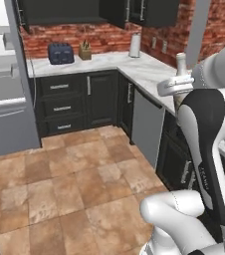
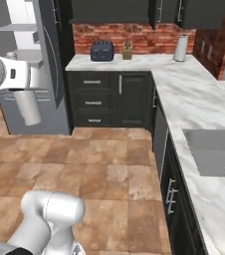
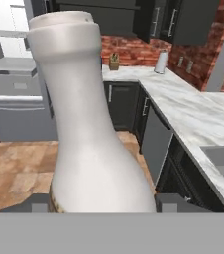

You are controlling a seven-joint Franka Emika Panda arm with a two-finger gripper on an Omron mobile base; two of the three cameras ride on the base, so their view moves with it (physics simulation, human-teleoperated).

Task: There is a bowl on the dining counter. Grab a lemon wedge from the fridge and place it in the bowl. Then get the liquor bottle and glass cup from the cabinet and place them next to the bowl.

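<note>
Gripper (image 3: 103,201) clamped on liquor bottle (image 3: 91,124) just below its neck, bottle upright, carried high to clear the table (image 2: 194,99) in transit.

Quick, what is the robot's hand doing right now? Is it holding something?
Gripper: closed on the white liquor bottle, which stands upright between its fingers.

You have two base cameras looking forward and down from behind the arm, left and right, sharing the toaster (image 1: 60,53) corner, while the hand camera sits tight against the white bottle (image 3: 91,129).
</note>
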